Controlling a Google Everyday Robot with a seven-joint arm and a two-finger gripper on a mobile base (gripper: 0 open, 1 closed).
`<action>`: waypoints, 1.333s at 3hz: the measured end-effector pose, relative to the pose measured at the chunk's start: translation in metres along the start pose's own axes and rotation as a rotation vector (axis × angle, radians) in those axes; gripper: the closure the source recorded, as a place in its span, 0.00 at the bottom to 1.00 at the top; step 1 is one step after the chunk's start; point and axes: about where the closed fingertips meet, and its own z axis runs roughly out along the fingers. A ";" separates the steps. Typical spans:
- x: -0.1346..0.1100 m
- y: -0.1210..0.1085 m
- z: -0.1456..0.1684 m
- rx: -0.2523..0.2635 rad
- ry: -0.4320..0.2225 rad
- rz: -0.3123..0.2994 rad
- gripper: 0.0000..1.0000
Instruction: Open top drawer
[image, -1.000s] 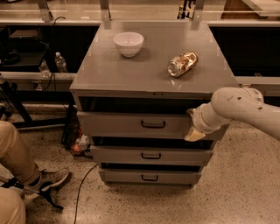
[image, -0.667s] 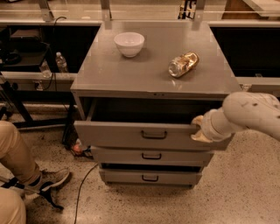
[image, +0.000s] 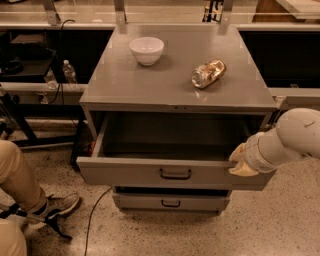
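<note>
The top drawer (image: 125, 172) of the grey metal cabinet stands pulled far out toward the camera. Its deep box is open to view and looks empty inside. Its black bar handle (image: 175, 173) sits at the centre of the front panel. My gripper (image: 242, 162) is at the right end of the drawer's front panel, against its top rim, with the white arm (image: 295, 137) reaching in from the right.
A white bowl (image: 146, 50) and a crumpled can (image: 208, 73) lying on its side rest on the cabinet top (image: 125, 85). A lower drawer (image: 171, 202) is shut below. A person's leg and shoe (image: 50, 207) are at the left, with a cable (image: 92, 215) on the floor.
The top drawer has slid out much farther toward the camera. My gripper has moved with its right front corner.
</note>
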 end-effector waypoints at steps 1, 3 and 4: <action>0.000 0.000 0.000 0.000 0.000 0.000 1.00; 0.014 0.049 -0.006 -0.046 0.028 0.006 1.00; 0.014 0.049 -0.006 -0.046 0.028 0.006 1.00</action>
